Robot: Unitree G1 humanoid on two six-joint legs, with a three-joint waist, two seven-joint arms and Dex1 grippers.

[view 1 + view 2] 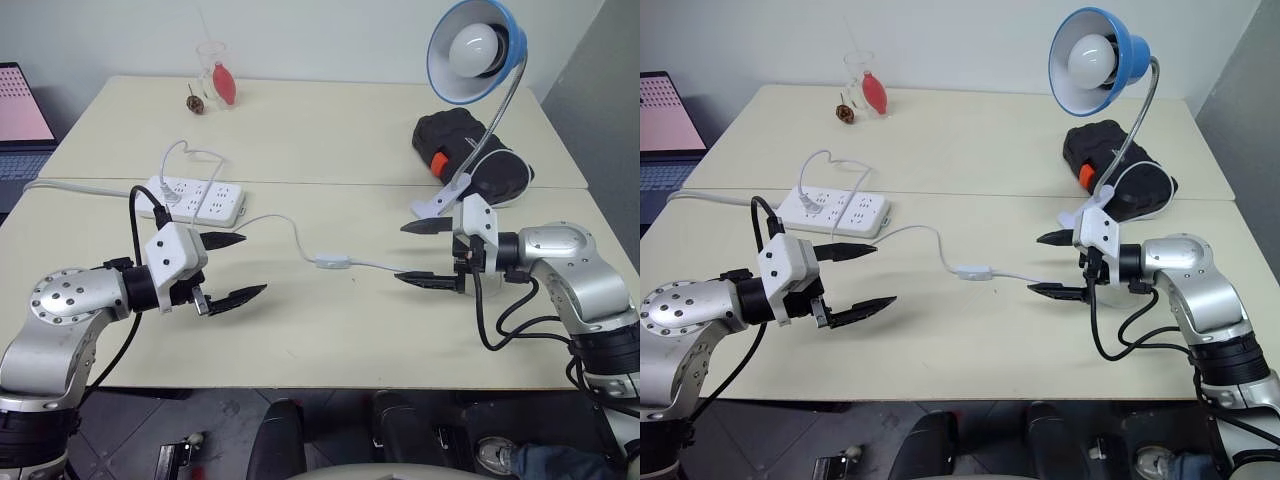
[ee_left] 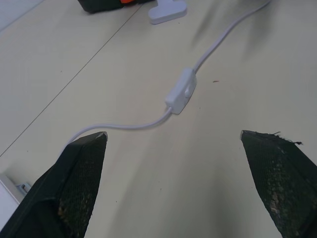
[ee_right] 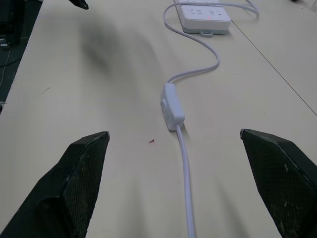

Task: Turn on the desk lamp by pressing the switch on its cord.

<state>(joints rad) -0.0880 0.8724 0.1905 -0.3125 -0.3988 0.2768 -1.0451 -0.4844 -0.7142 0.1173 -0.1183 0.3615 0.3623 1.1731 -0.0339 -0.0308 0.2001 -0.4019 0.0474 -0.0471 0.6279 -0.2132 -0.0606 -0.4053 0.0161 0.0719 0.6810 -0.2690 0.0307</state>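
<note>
**Head view: switch lies between my two open grippers**

One desk lamp (image 1: 470,48) stands unlit behind my right gripper (image 1: 430,252). One cord (image 1: 283,225) crosses the table (image 1: 330,130). One switch (image 1: 332,262) lies lengthwise across me, nearer my right gripper than my left gripper (image 1: 232,268). Both are spread wide, holding nothing.

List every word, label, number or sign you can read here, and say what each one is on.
No text can be read.
Laptop screen: pink with rows of tiny dots, too small to read.
Power strip: plain white sockets, any marking too small to tell.
Switch on the cord: no print seen.
Desk lamp: blue shade, no label seen.
</note>
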